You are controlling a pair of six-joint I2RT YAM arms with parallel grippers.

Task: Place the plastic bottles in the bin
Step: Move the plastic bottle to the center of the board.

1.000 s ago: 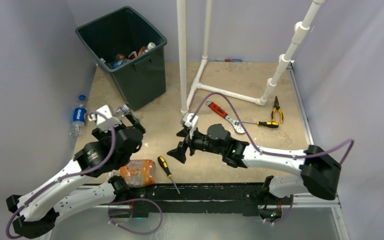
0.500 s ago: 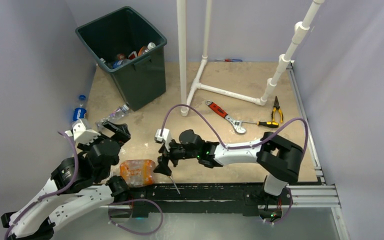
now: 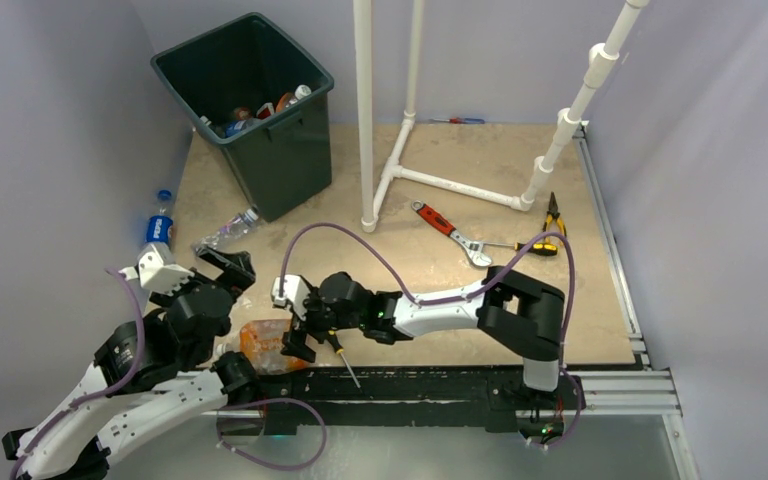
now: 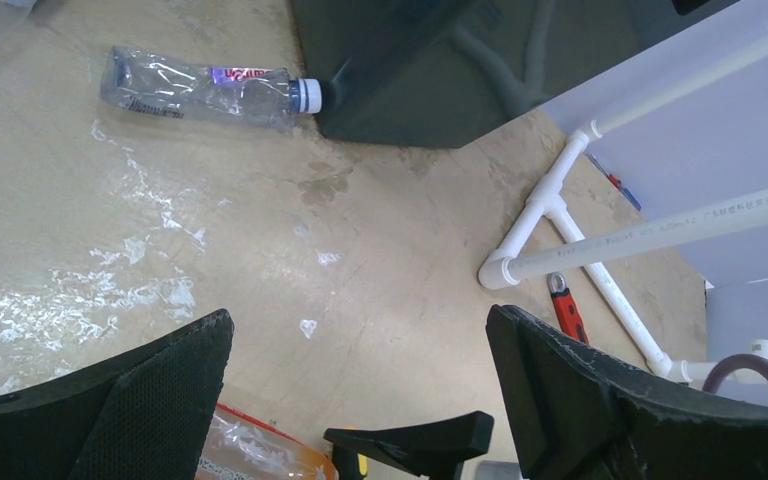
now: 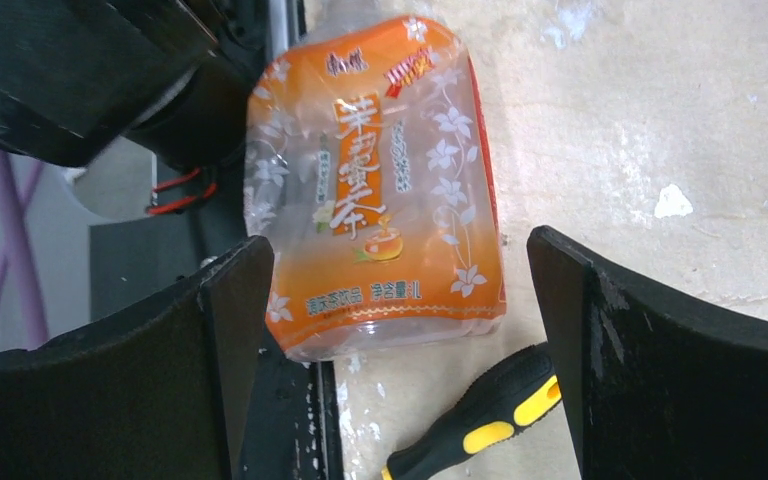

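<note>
- Right now the right gripper hangs wide open over the orange-labelled bottle, with one finger on each side and neither gripping it.
- That bottle lies flat at the near edge of the table, just beside a screwdriver.
- Nearby, the left gripper is spread open too and holds nothing.
- A clear bottle lies with its cap at the foot of the bin.
- Several bottles sit inside the bin.

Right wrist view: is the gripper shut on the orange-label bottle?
No, the right gripper is wide open, fingers flanking the orange-label bottle.
</note>
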